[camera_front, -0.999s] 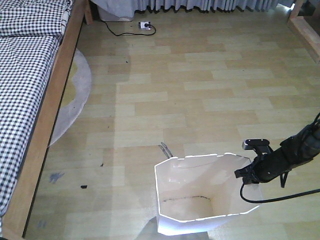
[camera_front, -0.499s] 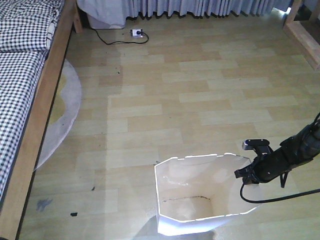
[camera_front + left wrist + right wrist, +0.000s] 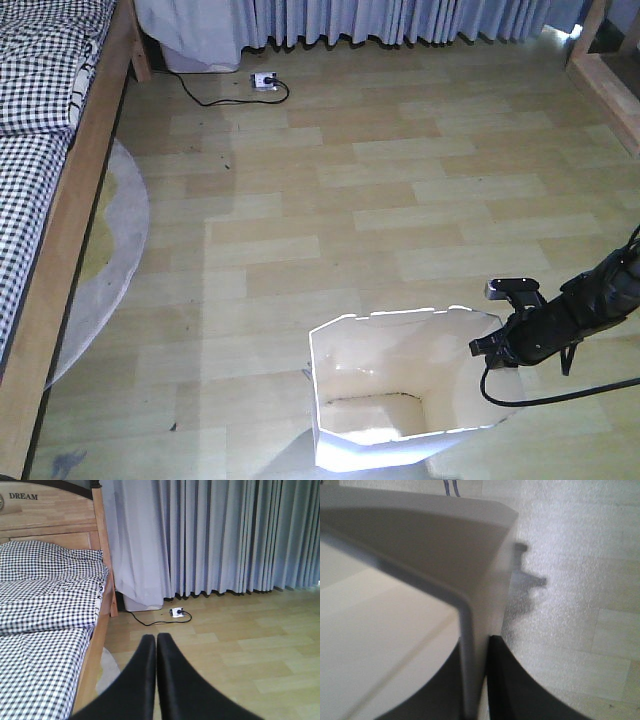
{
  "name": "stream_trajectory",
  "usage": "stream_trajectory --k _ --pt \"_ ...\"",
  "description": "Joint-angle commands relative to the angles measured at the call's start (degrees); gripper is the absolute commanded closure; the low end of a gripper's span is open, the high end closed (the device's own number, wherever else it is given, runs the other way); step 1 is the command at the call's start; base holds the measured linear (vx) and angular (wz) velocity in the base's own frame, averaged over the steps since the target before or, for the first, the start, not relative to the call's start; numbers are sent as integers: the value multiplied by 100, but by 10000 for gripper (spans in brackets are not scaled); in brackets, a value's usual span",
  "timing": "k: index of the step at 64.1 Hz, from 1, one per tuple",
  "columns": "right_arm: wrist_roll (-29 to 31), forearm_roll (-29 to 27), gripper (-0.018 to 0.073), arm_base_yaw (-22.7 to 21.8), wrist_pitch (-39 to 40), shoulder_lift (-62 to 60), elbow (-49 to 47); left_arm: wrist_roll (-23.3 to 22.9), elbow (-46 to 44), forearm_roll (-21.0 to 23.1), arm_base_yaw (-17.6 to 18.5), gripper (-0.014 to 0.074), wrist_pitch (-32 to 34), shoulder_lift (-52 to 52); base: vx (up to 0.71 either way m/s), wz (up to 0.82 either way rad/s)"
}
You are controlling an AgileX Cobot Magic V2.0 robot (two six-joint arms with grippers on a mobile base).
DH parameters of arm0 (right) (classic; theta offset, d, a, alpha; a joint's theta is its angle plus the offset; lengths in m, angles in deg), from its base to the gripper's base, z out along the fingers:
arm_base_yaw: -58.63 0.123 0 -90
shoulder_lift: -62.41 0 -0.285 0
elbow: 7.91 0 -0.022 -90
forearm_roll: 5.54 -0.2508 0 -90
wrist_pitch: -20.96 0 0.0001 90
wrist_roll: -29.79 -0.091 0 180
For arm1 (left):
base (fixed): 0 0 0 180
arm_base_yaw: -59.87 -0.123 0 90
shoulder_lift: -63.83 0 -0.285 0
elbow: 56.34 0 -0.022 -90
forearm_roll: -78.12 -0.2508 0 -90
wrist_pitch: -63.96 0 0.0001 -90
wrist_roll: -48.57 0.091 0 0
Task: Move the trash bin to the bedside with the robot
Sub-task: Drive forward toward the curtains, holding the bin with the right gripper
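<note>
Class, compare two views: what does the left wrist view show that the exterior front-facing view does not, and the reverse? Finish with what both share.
Only the left wrist view: the DREAM lettering and the left hand, its fingers shut together. Only the front-facing view: the trash bin, with the right hand clamped on its rim. Both: the bed with checked bedding, the grey curtains, the power strip and the wooden floor.

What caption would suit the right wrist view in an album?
The right gripper pinches the thin wall of the white trash bin, pale wooden floor beyond.
</note>
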Motion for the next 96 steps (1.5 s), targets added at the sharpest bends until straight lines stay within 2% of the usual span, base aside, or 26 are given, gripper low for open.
stream_trajectory --k 1,96 --pt "-4 -155 563 -22 -830 -448 -54 -25 -119 26 -1 603 414 -30 28 0" --pt "-4 -155 563 -22 -832 -448 -54 -25 -119 26 -1 603 414 -30 29 3"
